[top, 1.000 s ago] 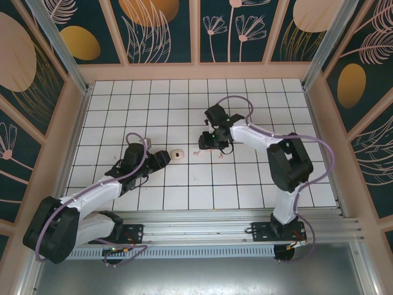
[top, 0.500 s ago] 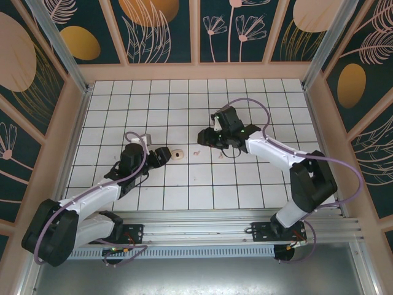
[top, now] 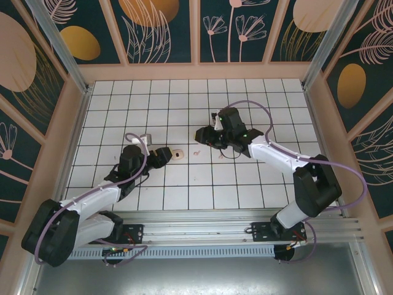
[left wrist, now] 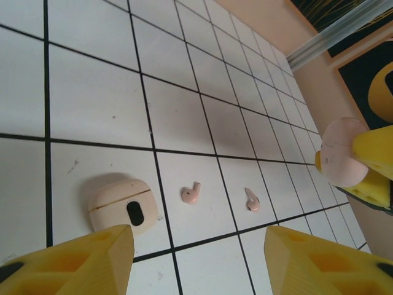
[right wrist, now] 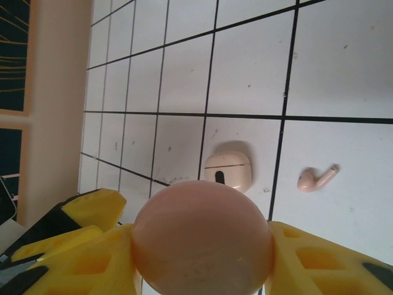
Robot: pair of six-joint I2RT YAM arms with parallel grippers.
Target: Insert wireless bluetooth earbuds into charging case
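Earbuds (left wrist: 191, 195): 2 left wrist, 1 right wrist

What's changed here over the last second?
The right gripper, fingers shut on a pink rounded piece, drifted left and farther away as its elbow swung right. The left gripper crept toward the charging case. Case and both earbuds stayed put.

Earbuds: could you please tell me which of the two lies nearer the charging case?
The middle earbud, lying between the charging case and the other earbud, which sits farther right in the left wrist view.
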